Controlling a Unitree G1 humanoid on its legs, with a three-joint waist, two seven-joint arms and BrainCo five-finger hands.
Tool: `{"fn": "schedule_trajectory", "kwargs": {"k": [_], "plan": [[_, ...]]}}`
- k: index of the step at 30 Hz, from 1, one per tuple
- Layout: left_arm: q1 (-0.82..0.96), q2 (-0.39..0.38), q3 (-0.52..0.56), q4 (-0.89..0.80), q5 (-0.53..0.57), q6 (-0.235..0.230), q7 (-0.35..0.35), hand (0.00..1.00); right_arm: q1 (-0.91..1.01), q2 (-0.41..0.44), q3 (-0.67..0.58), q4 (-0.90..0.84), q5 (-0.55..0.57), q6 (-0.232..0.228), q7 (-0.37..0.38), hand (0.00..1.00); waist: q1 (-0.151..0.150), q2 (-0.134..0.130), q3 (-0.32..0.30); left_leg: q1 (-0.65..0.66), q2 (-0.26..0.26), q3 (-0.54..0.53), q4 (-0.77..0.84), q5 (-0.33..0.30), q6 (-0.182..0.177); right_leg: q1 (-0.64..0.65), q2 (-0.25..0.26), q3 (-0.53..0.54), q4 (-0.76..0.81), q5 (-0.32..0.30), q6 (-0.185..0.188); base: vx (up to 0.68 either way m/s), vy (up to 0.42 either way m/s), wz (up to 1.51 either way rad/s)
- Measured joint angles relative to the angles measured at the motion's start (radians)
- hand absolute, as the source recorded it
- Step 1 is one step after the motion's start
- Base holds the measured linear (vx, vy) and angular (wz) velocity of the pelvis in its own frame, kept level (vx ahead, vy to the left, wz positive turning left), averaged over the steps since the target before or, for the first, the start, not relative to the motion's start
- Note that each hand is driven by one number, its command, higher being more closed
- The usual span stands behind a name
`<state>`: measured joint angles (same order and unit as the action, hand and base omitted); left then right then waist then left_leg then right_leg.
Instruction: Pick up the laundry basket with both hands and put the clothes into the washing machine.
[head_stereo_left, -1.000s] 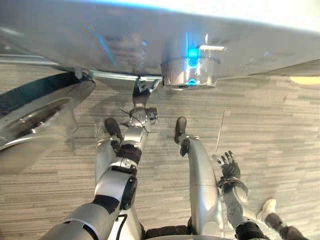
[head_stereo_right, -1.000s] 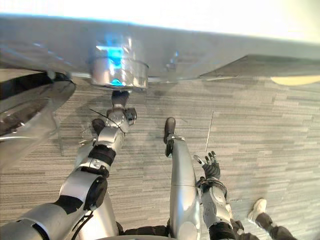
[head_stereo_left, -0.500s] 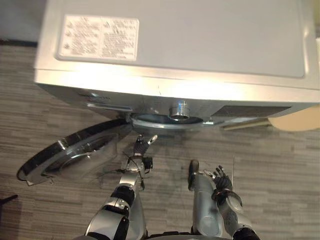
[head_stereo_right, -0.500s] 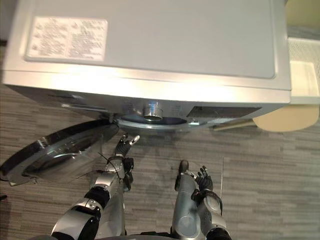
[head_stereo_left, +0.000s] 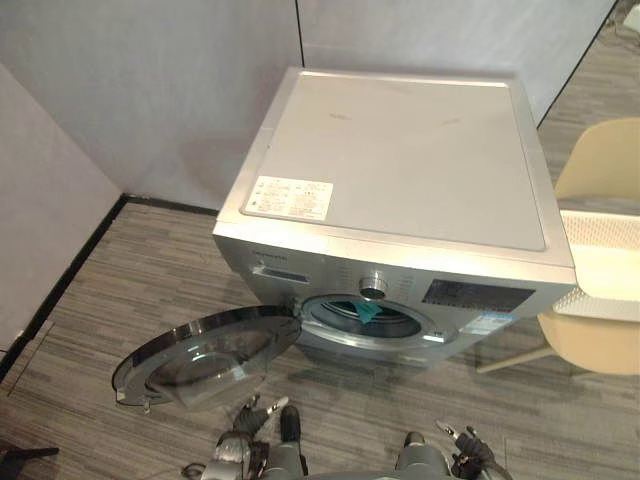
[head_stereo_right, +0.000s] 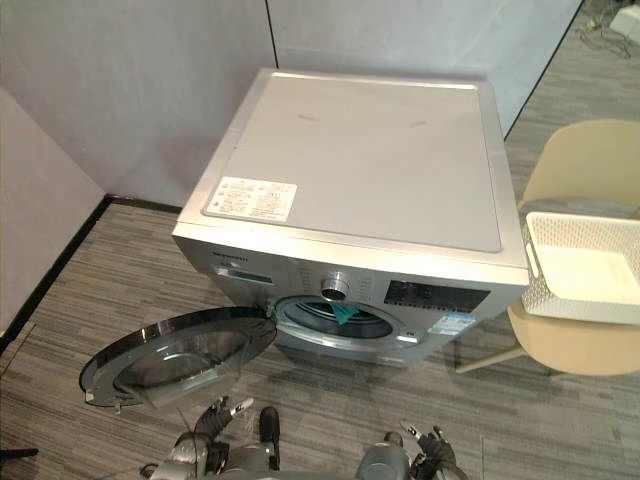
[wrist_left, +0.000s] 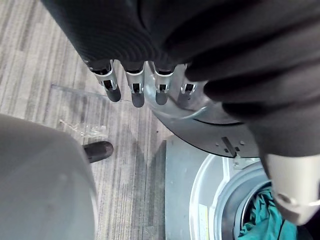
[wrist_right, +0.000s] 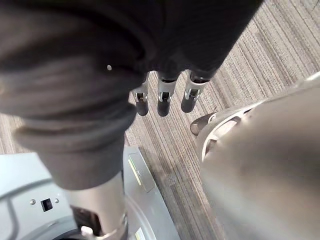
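Washing machine stands against wall, round door swung wide open at its left. Teal cloth shows in drum opening. White laundry basket sits on beige chair seat, just right of machine. Left hand and right hand low over floor before machine, fingers straight, apart, holding nothing.

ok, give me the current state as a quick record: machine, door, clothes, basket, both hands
washing machine: silver front-loader, ahead of the robot
door: open, swung to the robot's left
clothes: teal cloth inside the drum
laundry basket: white, on the beige chair right of the machine, no hand on it
left hand: low, near the door, fingers straight, empty
right hand: low over the floor, fingers straight, empty
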<state>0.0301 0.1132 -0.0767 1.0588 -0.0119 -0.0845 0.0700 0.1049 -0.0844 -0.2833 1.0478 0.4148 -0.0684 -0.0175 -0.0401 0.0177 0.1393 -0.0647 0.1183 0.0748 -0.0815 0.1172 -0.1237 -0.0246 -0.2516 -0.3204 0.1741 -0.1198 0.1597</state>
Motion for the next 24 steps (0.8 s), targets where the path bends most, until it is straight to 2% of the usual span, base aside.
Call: {"fn": "schedule_trajectory", "kwargs": {"k": [2,6,11,17,21,24], "plan": [[0.002,0.007,0.003,0.011,0.035,-0.002,-0.024,0.0,0.005,0.001,-0.025,0.023,-0.032,0.01,0.004,0.0,0.0,-0.009,-0.016,0.017,-0.002,-0.011,-0.012,0.008,0.004,0.037,0.008,-0.013,-0.044,0.017,0.002,0.08,-0.006,0.09],[0.009,0.014,0.004,0.013,0.066,-0.004,-0.029,0.0,0.003,0.001,-0.04,0.046,-0.056,0.018,0.021,0.0,-0.004,-0.022,-0.032,0.04,-0.01,-0.012,-0.013,0.007,0.005,0.076,0.008,-0.017,-0.077,0.026,0.006,0.07,-0.006,-0.01],[0.009,0.014,0.012,0.032,0.107,-0.012,-0.048,0.0,-0.015,0.003,-0.038,0.086,-0.073,0.036,0.024,0.0,-0.002,-0.017,-0.04,0.076,-0.009,0.01,-0.019,0.006,0.004,0.113,0.013,-0.001,-0.112,0.041,0.004,0.01,-0.01,-0.13],[0.02,0.003,0.045,0.041,0.101,-0.011,-0.02,0.0,-0.038,0.011,-0.008,0.115,-0.074,0.034,0.023,0.0,-0.001,-0.014,-0.046,0.132,0.009,0.046,-0.022,-0.014,-0.002,0.144,0.031,0.048,-0.142,0.058,-0.003,-0.06,-0.01,-0.24],[0.02,-0.005,0.04,0.039,0.091,-0.012,-0.006,0.0,-0.036,0.006,0.025,0.116,-0.109,0.033,0.022,0.0,-0.002,-0.024,-0.048,0.126,0.01,0.025,-0.02,-0.017,-0.006,0.151,0.034,0.034,-0.141,0.056,-0.01,-0.06,-0.003,0.14],[0.023,-0.011,0.038,0.027,0.079,-0.013,0.0,0.0,-0.03,-0.002,0.049,0.117,-0.111,0.031,0.018,0.0,-0.002,-0.014,-0.037,0.087,0.01,-0.031,-0.009,-0.018,-0.003,0.15,0.041,-0.016,-0.143,0.051,-0.009,-0.03,-0.023,0.52]]}}
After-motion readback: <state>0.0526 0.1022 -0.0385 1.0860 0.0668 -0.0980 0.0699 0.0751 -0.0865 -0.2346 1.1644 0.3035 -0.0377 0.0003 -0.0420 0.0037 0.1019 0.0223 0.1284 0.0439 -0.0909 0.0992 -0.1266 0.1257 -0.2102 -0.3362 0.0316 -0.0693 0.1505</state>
